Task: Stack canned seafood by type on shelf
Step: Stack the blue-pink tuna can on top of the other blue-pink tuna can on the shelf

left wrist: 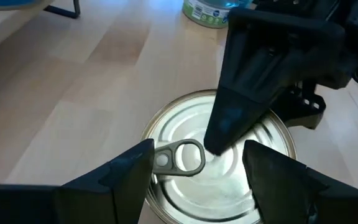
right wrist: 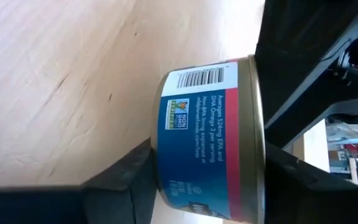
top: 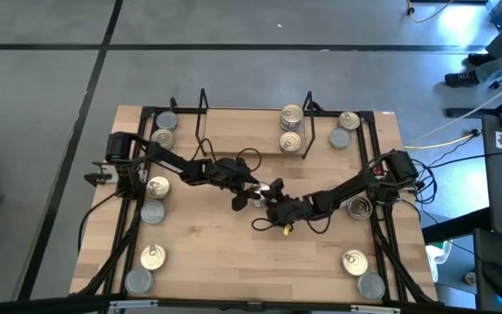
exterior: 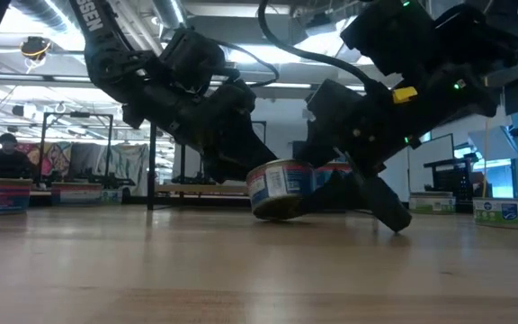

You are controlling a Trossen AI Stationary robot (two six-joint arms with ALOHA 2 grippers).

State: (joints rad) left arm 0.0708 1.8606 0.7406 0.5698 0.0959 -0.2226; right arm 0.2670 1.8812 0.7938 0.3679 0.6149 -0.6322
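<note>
At mid-worktop point(top: 199, 253), the right hand holds one small round blue-labelled tin with a silver pull-tab lid point(exterior: 280, 189), tilted: the left hand point(left wrist: 197, 180) has its fingers open over the lid and the right hand point(right wrist: 210, 180) has its fingers closed on it.

Both our arms reach in to mid-worktop, wrists angled down. Left hand point(top: 253, 191) and right hand point(top: 268, 194) meet there, fingers of each parted around the same tin point(exterior: 279, 190).

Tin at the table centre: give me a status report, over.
Right gripper: jaws clamped across tin, lid to base, tin tilted. Left gripper at the same tin, crowding it.
</note>
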